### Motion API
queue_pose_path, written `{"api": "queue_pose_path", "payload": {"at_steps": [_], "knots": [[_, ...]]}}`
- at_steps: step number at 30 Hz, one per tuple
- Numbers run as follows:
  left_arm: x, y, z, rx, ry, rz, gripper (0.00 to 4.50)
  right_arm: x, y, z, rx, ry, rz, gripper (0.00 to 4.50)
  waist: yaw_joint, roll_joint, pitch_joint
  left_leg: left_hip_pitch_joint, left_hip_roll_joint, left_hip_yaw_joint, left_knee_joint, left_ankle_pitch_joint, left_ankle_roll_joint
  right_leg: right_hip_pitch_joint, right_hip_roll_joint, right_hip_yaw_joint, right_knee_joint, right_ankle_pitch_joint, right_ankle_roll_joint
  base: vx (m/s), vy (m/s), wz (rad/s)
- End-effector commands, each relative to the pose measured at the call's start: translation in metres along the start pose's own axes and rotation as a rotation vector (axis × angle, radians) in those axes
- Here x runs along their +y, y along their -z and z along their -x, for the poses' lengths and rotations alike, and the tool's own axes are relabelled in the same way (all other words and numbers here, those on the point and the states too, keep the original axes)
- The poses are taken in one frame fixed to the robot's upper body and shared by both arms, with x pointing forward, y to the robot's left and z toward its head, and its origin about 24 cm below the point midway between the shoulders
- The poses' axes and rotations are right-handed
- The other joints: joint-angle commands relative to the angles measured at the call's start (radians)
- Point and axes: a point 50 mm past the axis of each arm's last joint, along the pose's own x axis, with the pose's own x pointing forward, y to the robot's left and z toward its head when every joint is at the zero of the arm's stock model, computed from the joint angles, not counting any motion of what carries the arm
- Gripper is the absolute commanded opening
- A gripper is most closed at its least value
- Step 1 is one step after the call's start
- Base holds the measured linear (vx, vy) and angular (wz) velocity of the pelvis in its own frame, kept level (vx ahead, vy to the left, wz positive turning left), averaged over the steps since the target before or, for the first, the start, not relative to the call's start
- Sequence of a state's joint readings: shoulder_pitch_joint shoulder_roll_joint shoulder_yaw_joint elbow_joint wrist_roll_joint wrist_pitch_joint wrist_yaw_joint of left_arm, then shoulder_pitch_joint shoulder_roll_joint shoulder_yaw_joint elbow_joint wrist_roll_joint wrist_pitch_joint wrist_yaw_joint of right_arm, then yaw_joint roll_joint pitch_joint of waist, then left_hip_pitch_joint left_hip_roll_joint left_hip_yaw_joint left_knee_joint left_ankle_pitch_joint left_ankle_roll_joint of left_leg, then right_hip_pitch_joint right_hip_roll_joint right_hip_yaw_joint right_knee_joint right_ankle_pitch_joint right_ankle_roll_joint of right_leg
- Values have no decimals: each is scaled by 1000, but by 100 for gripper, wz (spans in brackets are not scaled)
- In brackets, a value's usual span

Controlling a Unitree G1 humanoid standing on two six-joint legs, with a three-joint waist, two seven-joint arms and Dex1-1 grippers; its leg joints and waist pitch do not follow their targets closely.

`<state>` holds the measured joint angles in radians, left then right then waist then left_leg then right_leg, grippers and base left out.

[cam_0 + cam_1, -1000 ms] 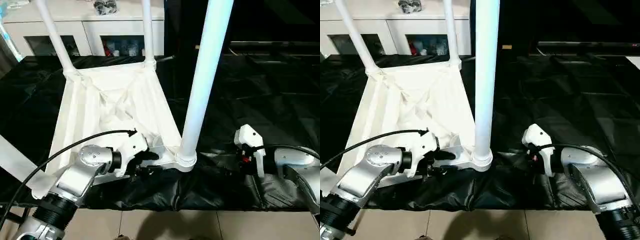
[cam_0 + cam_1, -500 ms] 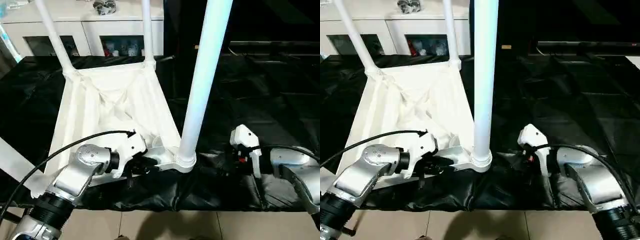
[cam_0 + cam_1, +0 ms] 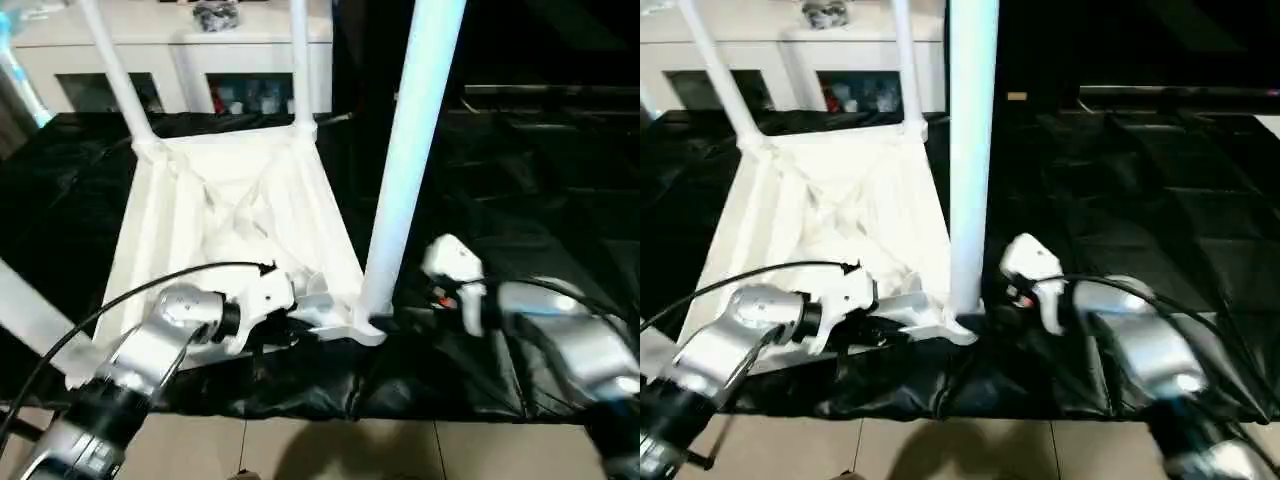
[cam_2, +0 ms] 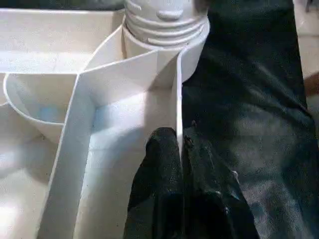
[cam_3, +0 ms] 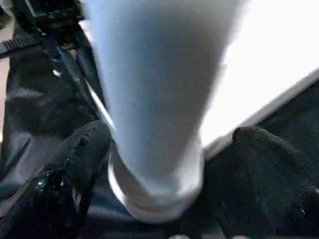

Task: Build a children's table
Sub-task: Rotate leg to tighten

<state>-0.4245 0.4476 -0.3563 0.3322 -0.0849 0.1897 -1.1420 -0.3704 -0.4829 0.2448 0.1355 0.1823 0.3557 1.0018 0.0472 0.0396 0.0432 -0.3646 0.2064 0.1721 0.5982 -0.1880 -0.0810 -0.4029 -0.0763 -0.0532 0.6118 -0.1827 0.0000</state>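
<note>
Near leg (image 3: 405, 170) stands upright in tabletop (image 3: 240, 200) corner socket. Right end effector (image 5: 164, 164), fingers apart, straddles the leg's base. Left end effector (image 4: 180, 164), beside the socket, is clamped on the tabletop's rim.

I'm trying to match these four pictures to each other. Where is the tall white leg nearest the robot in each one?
Left eye view: the near leg rises right of centre from the tabletop corner.
Right eye view: it stands at centre.
Left wrist view: its ribbed foot sits in the corner socket.
Right wrist view: it stands between the right hand fingers.
Shared landmark: the black sheet.
</note>
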Motion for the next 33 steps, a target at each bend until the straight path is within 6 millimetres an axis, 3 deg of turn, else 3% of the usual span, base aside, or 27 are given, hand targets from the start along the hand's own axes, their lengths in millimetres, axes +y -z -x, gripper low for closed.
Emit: {"api": "queue_pose_path", "payload": {"at_steps": [1,10,12,15,20,26,33], "knots": [[7,-3,3,-42,-12,-1,2,-3,-4,-3,5,-9,32,450,1,-16,-54,7,13,0,-73,-254,20,41,-49,36,-87,-334,-180,0,0,0],[20,1,4,-42,-1,3,2,-11,-6,-20,10,-36,38,450,5,-16,-60,2,12,1,-70,-196,30,47,-50,36,-75,-245,-204,0,0,0],[21,3,4,-23,-2,-2,0,-12,-6,-22,13,-39,36,414,6,-18,-60,3,14,2,-69,-193,32,47,-50,37,-74,-223,-211,0,0,0],[23,6,4,-12,-6,-8,0,-15,-5,-25,19,-44,28,400,7,-20,-61,3,14,3,-68,-187,35,49,-50,36,-71,-204,-219,0,0,0],[26,7,4,-4,-4,-13,0,-19,-5,-29,19,-42,22,347,9,-19,-57,6,14,4,-70,-213,29,46,-53,36,-77,-275,-210,0,0,0],[30,8,4,-4,-20,-16,0,-22,-4,-34,26,-52,25,292,9,-27,-55,5,15,3,-72,-229,26,43,-54,36,-83,-335,-188,0,0,0],[37,5,3,0,-71,-4,0,-21,1,-41,27,-55,14,270,9,-28,-51,7,15,1,-74,-258,20,39,-57,36,-91,-409,-169,0,0,0]]}}
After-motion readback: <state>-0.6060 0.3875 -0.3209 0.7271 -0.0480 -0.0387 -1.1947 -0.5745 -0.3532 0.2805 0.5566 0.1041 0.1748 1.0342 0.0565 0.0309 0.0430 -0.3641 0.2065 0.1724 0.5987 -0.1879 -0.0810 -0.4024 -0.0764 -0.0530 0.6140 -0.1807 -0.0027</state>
